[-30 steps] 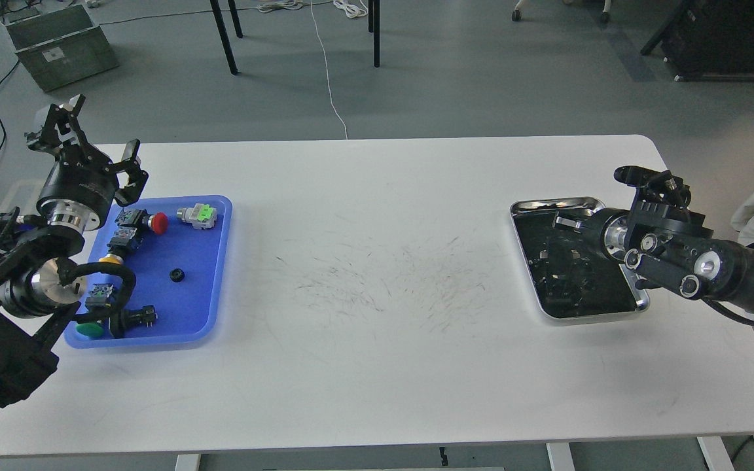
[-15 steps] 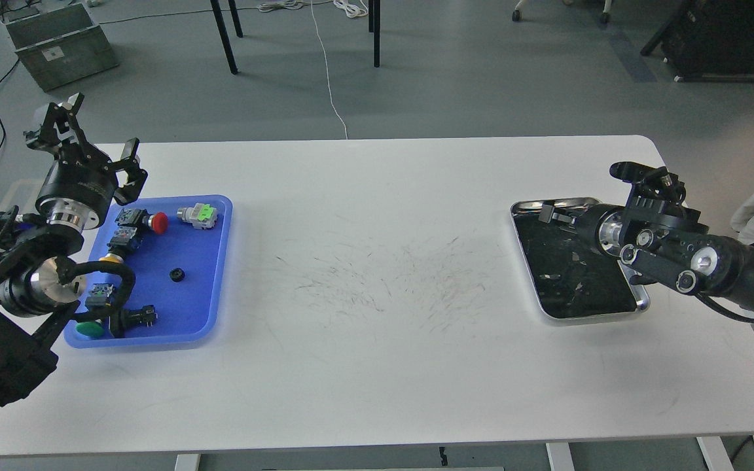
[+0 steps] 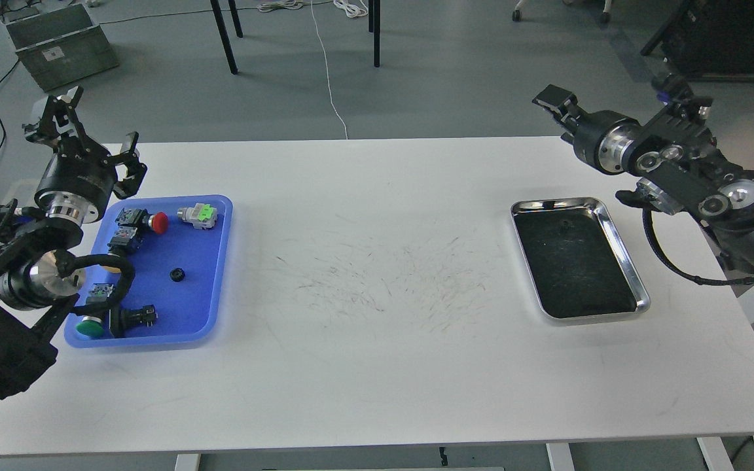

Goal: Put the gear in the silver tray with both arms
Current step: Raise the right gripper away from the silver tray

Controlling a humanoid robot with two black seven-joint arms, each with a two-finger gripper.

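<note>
The silver tray lies on the right side of the white table, with a dark scratched bottom. A small dark piece lies in its far part; it is too small to tell what it is. A small black gear lies in the blue tray at the left. My left gripper is open and empty, raised above the blue tray's far left corner. My right gripper hangs high over the table's far edge, behind the silver tray. It looks dark and its fingers cannot be told apart.
The blue tray also holds a red push button, a grey and green part, a green button and black switch parts. A black cable hangs from my right arm beside the silver tray.
My right arm has risen from low over the silver tray to high behind it, which uncovers the tray's bottom. My left arm has barely moved.
</note>
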